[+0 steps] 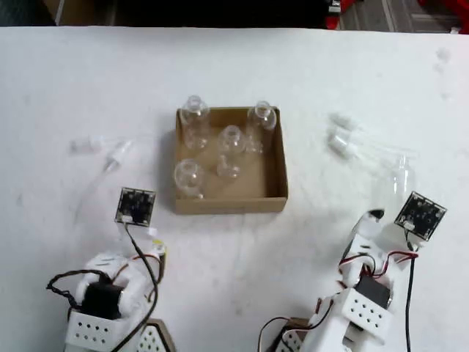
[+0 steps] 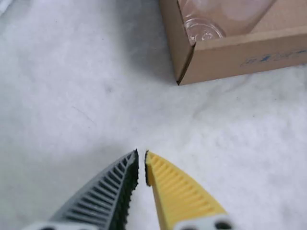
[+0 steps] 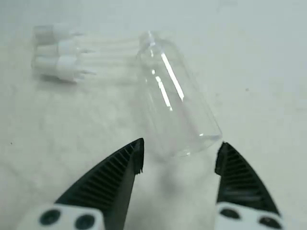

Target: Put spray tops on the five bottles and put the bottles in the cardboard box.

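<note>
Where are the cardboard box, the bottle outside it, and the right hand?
cardboard box (image 1: pixel 231 204), high view, front wall.
bottle (image 3: pixel 175 103), right wrist view, clear body.
right hand (image 3: pixel 181 146), right wrist view, between its fingertips.

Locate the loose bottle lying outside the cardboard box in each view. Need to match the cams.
High view: loose bottle lies on the table, right of the cardboard box.
Right wrist view: the bottle lies on its side, base toward the open right pincer.
Left wrist view: faces the box's corner instead.
Shared landmark: three spray tops beside the bottle, in the high and right wrist views.
</note>
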`<state>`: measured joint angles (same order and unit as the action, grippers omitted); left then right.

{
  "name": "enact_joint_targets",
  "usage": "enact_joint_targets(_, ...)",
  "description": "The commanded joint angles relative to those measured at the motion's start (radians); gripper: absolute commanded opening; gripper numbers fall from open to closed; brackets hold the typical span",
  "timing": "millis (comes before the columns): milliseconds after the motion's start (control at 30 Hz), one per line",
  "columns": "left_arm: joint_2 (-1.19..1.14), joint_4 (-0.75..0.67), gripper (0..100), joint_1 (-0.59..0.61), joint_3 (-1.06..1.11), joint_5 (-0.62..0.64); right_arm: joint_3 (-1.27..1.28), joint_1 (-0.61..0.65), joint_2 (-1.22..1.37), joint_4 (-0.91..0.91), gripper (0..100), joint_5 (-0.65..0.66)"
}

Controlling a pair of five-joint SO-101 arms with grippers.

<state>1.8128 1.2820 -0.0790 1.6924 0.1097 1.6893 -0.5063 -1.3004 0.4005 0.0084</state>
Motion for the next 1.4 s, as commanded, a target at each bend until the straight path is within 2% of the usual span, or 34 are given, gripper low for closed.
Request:
enact_joint_targets(0, 0.008, 0.006, 3, -0.013, 0.0, 0.014, 0.006, -0.027, 0.005, -0.03, 0.6, 0.012)
enact_joint_targets(200, 0.008, 0.006, 3, -0.013, 0.0, 0.014, 0.006, -0.104, 0.005, -0.097, 13.3, 0.005)
enact_joint_targets(400, 0.008, 0.006, 3, -0.013, 0.0, 0.014, 0.006, -0.12, 0.005, -0.104, 22.0, 0.003)
enact_joint_targets(800, 0.008, 0.006, 3, -0.013, 0.0, 0.014, 0.006, -0.079, -0.004, -0.17, 22.8, 0.011)
enact_joint_targets(1067, 0.008, 0.006, 3, -0.013, 0.0, 0.014, 0.006, -0.259, -0.002, -0.338, 22.7, 0.005)
enact_joint_targets(1233, 0.008, 0.006, 3, -0.013, 0.0, 0.014, 0.006, -0.272, -0.004, -0.403, 22.7, 0.014)
enact_joint_targets(1300, 0.008, 0.006, 3, -0.013, 0.0, 0.014, 0.006, -0.272, -0.004, -0.479, 22.7, 0.074)
enact_joint_targets(1367, 0.008, 0.006, 3, -0.013, 0.0, 0.014, 0.006, -0.272, -0.004, -0.555, 22.9, 0.247)
